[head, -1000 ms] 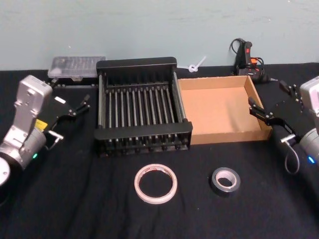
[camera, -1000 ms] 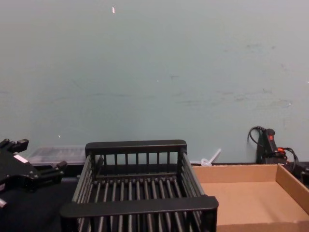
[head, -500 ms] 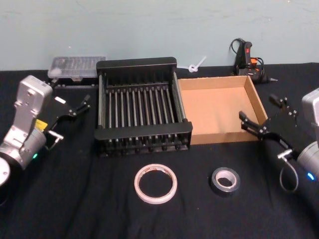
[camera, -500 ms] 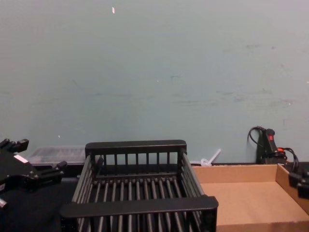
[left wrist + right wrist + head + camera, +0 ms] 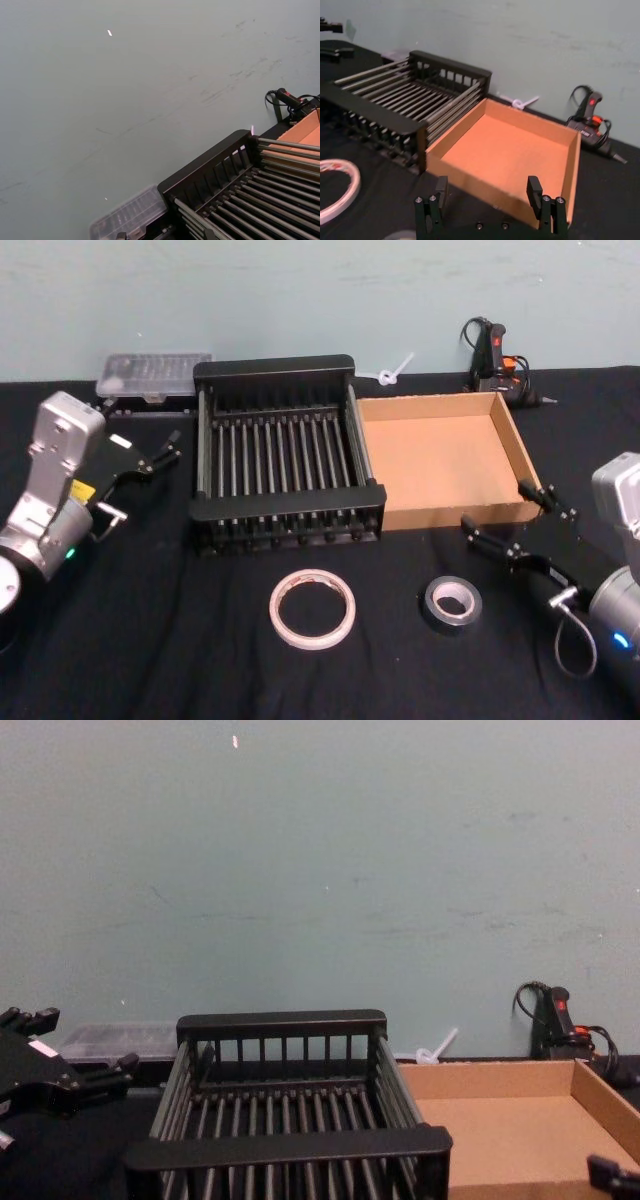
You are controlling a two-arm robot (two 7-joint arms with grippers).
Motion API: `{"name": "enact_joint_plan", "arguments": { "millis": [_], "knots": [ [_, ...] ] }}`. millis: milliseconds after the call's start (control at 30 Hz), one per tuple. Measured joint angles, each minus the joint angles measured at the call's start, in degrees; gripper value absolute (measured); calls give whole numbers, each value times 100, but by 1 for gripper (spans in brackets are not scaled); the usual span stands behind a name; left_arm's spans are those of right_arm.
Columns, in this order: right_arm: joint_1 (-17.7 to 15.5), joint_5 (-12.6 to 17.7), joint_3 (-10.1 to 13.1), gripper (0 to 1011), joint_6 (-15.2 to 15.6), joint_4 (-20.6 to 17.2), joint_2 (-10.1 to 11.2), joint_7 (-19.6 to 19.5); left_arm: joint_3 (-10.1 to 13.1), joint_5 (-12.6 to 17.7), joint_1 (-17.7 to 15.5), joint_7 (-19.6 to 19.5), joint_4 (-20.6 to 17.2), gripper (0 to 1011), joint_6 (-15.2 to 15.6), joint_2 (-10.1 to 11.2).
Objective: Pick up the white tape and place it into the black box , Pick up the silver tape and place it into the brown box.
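Black cloth table (image 5: 120, 640), both tapes on it, neither box holding anything. Left gripper (image 5: 158, 450) parked at far left beside the black box (image 5: 285, 508), fingers wide apart, holding nothing; also at lower left in the chest view (image 5: 60, 1075). Clear plastic case (image 5: 152, 374) sits behind it against the wall.

Black box left of centre, slatted bottom bare. White tape (image 5: 312, 609) lies flat on the cloth in front of the black box, well apart from both grippers; its edge shows in the right wrist view (image 5: 337, 187). Brown box (image 5: 505, 455) touches the black box's right side, floor bare. Silver tape (image 5: 451, 604) lies flat in front of the brown box, to the right of the white tape.

Right gripper (image 5: 510, 522) hangs low just past the brown box's front right corner, fingers spread wide, nothing between them; silver tape is just beside it, toward the near-left, not touched. Glue gun (image 5: 492, 350) at back right by the wall.

Step, by my read: right arm is approaching the silver tape, pick not yet made. Next move calls for shifting the open fingers over the roll, dropping so they straddle its wall, then closing before lifting to the brown box. White tape looks like the left arm's job.
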Motion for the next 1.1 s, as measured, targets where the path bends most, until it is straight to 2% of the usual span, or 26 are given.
{"name": "enact_joint_plan", "arguments": {
  "millis": [433,767,1100],
  "knots": [
    [-319,190,153,1002,666,-314,101,364,0,0,0,0,0,1001,0,0],
    [-339,177,182,1002,1095,-360,120,566,0,0,0,0,0,1001,0,0],
    [-251,163,210,1002,1593,-331,34,751,0,0,0,0,0,1001,0,0]
  ]
}}
